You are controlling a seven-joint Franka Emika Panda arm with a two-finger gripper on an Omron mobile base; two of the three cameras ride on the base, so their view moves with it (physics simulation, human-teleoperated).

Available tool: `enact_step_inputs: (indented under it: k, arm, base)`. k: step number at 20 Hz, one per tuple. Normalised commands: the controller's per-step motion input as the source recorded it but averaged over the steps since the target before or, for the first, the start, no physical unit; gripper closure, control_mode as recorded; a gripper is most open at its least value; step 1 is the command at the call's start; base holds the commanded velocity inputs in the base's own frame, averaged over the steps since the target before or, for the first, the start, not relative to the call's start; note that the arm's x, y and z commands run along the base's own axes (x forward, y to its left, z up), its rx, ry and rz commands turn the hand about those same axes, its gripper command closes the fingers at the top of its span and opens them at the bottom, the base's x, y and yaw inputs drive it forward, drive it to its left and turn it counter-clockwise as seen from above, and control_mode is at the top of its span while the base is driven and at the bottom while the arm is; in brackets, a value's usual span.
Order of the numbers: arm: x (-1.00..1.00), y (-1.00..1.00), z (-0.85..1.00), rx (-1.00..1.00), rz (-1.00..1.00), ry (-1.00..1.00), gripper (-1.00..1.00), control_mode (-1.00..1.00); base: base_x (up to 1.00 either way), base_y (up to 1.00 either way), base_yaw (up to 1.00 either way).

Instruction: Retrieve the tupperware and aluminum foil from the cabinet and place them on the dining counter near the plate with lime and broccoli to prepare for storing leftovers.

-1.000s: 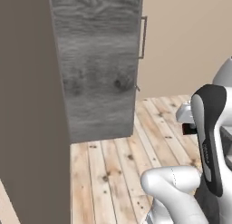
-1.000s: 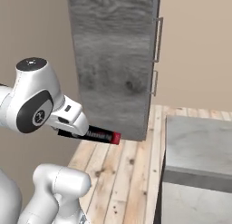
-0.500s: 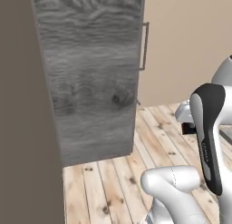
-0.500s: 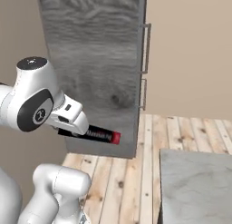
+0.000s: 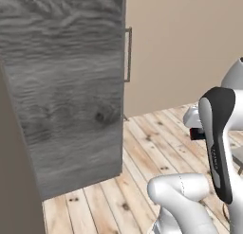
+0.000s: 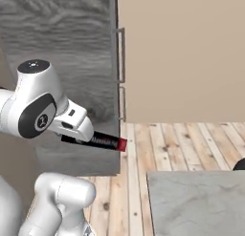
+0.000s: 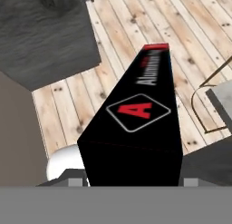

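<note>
Aluminum foil box (image 7: pixel 136 123) clamped in the gripper (image 7: pixel 134 182), jaws closed on its black sides, fingertips mostly hidden under the box at the bottom of the hand view. Black carton with a red end cap, a red "A" in a diamond and white lettering, pointing away from the hand over the wooden plank floor (image 7: pixel 113 51).

From the right base view: same box (image 6: pixel 98 141) seen side-on, sticking out of the white wrist toward the right, nearly level, red end just in front of the lower edge of the grey wood-grain cabinet (image 6: pixel 62 63). Two slim metal handles (image 6: pixel 121 56) on the cabinet's right edge, beige wall (image 6: pixel 186 53) behind. Grey stone counter (image 6: pixel 196 201) at lower right, with a dark rounded thing cut off at the right edge, too little to identify.

From the left base view: only a small dark and red piece of the box (image 5: pixel 196 133) peeking out beside the upright arm link; grip itself hidden there. Cabinet front (image 5: pixel 61 86) looming large and close on the left.

In the hand view: grey cabinet face (image 7: pixel 45 32) at upper left, and a thin curved brown wire-like frame (image 7: pixel 199 105) beside a grey slab at right.
</note>
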Motion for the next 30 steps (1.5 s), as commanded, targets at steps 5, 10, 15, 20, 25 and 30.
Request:
enact_step_inputs:
  k: [5,10,15,20,25,30]
  arm:
    - [0.0,0.0,0.0,0.0,0.0,0.0,1.0,1.0]
    - [0.0,0.0,0.0,0.0,0.0,0.0,1.0,1.0]
    - [0.0,0.0,0.0,0.0,0.0,0.0,1.0,1.0]
    - [0.0,0.0,0.0,0.0,0.0,0.0,1.0,1.0]
    - [0.0,0.0,0.0,0.0,0.0,0.0,1.0,1.0]
    - [0.0,0.0,0.0,0.0,0.0,0.0,1.0,1.0]
  base:
    - [0.78,-0.17,-0.39]
    - [0.88,0.0,-0.41]
    - [0.56,-0.13,-0.51]
    - [0.68,-0.06,-0.54]
    - [1.0,0.0,-0.39]
    - [1.0,0.0,-0.25]
